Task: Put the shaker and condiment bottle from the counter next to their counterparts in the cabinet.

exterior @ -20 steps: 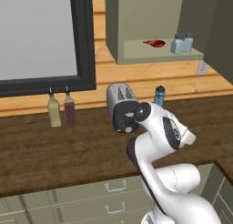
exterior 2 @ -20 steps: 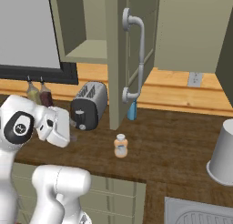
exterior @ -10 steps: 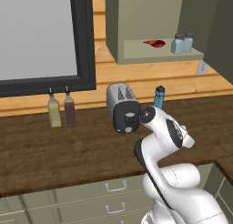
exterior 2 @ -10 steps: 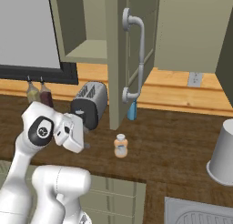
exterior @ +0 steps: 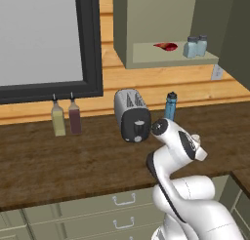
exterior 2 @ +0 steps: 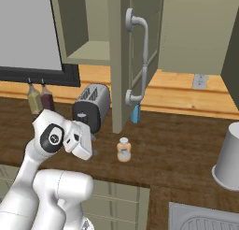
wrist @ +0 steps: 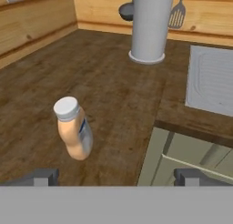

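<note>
- The gripper [wrist: 116, 176] stands fully spread and holds nothing.
- The condiment bottle [wrist: 73, 128] stands upright on the counter [wrist: 113, 95], lower left of the hand view.
- Probably light, rigid, smooth plastic; may tip.
- Grasp the waist below the cap [wrist: 66, 108].

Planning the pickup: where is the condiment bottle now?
The condiment bottle stands upright on the counter near its front edge, right of the toaster, before the open cabinet door.
</note>
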